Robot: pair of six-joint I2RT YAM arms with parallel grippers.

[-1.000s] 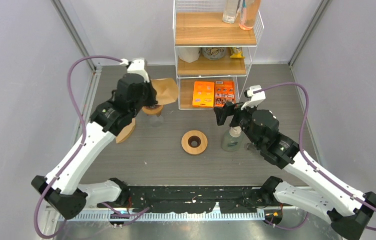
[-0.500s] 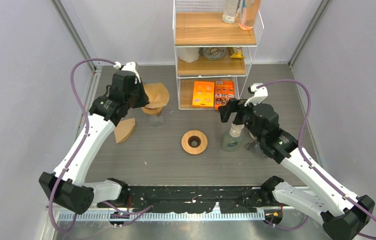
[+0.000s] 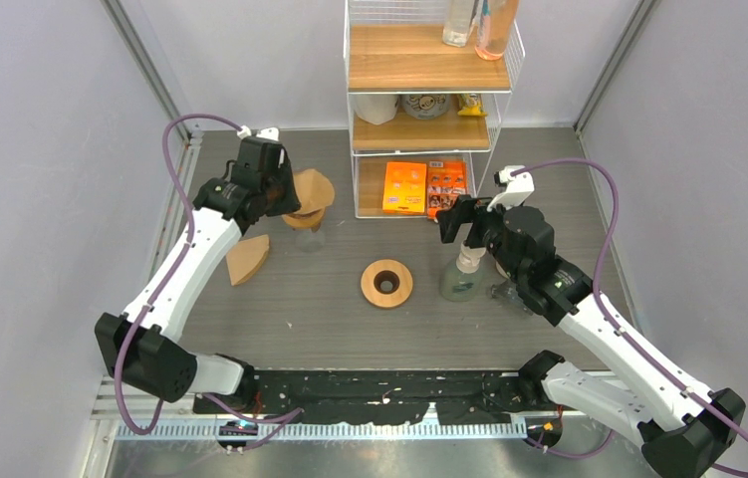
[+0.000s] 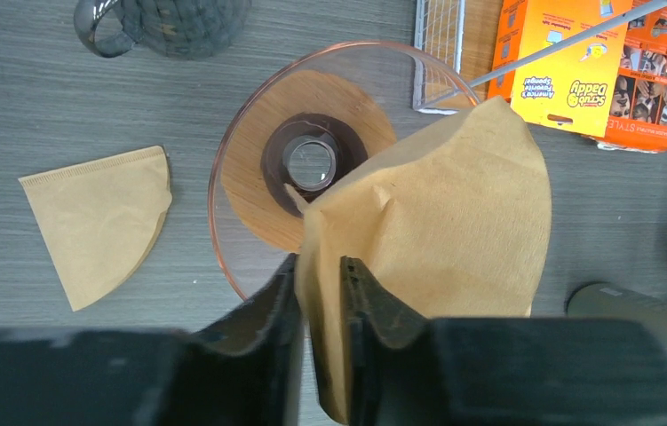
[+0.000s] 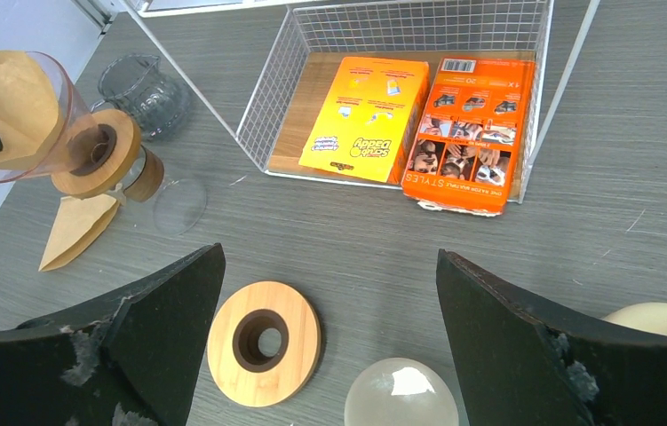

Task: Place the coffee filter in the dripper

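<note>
My left gripper (image 4: 319, 275) is slightly open around the edge of a brown paper coffee filter (image 4: 436, 213). It holds the filter tilted over the glass dripper (image 4: 223, 204), which has a wooden collar. The filter's tip points at the dripper's centre hole and its wide part hangs past the right rim. From above, the filter (image 3: 312, 189) covers the dripper (image 3: 300, 221) beside the left gripper (image 3: 285, 194). My right gripper (image 5: 329, 293) is open and empty, near a pale bottle and far from the dripper.
A second filter (image 3: 248, 257) lies flat on the table left of the dripper. A wooden ring (image 3: 386, 283) sits mid-table, with a pale bottle (image 3: 462, 277) to its right. A wire shelf rack with orange boxes (image 3: 424, 186) stands behind. A glass mug (image 4: 170, 22) sits near the dripper.
My left arm has come down, bringing the filter down and left onto the dripper. The right gripper moved down slightly.
</note>
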